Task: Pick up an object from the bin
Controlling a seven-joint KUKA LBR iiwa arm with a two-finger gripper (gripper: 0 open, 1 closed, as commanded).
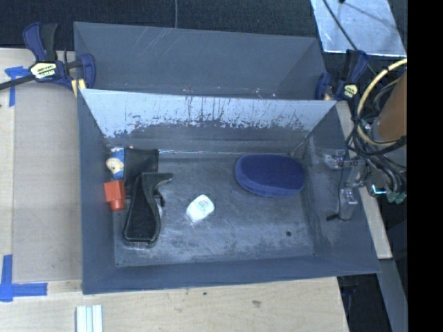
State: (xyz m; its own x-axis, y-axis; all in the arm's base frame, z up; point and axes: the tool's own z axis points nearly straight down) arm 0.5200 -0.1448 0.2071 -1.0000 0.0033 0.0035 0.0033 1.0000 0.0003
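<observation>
The dark blue oval pad lies flat in the bin, long axis crosswise. Just right of it hangs the gripper; released or clenched, I cannot tell. A white lump lies farther left of the pad.

Orange wrist cover, looped black cables (one yellow), silvery metal bracket

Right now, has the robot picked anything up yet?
Nothing looks done yet. The blue oval pad, the small white lump, the black handle-shaped tool and the orange block all lie on the floor of the bin. In hand: the gripper hangs by the bin's right wall, over none of them. Left to do: reach one thing, grab it and lift it out.
</observation>
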